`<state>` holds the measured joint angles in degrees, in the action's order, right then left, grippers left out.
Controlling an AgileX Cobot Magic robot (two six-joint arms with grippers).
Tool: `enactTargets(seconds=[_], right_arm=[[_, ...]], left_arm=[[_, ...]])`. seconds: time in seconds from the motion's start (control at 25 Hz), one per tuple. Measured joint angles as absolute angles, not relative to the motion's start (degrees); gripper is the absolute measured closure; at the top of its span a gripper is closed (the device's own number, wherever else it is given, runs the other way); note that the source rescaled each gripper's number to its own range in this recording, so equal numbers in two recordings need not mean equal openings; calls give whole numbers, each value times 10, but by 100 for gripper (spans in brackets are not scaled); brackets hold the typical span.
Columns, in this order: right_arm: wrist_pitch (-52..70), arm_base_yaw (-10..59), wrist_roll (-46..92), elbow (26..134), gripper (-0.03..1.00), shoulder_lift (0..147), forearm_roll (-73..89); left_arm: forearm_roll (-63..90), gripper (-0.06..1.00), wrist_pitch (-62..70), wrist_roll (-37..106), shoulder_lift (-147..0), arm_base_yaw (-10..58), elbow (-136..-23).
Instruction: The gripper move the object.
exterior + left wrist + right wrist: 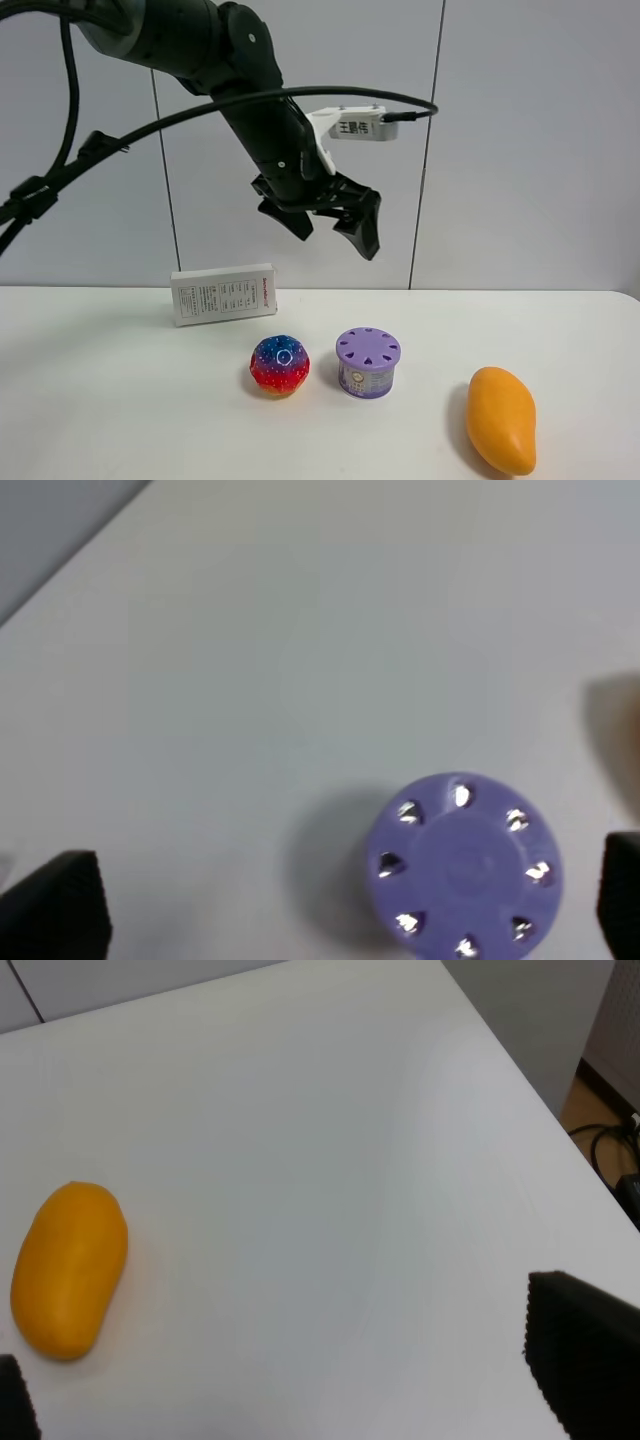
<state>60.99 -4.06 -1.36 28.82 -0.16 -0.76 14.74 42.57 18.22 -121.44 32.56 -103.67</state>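
Note:
The purple can (368, 363) with a lilac slotted lid stands upright on the white table (120, 400), between a speckled ball and a mango. My left gripper (335, 232) hangs open and empty high above the table, a little behind and left of the can. In the left wrist view the can (463, 865) lies below, between the two black fingertips (55, 905), nearer one side; the left gripper (338, 900) is open there. My right gripper (300, 1380) is open and empty above the table; it does not show in the exterior view.
A red-blue speckled ball (279, 365) sits just left of the can. An orange mango (502, 420) lies to the right, also in the right wrist view (70, 1265). A white labelled box (224, 293) lies behind. The table's right edge (520, 1070) drops to the floor.

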Motion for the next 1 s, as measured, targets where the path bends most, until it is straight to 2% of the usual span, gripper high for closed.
enactTargets(seconds=[0.24,0.44,1.0], right_arm=[[610,-41,-14,288,-3,-2,-8],[610,-41,-14,288,-3,-2,-8],[610,-41,-14,288,-3,-2,-8]], left_arm=[[133,-5,475,182,-1204,264,-1025],[120,-5,491,182,-1179,224,-964],[91,-5,395,182,-909,71,-636]])
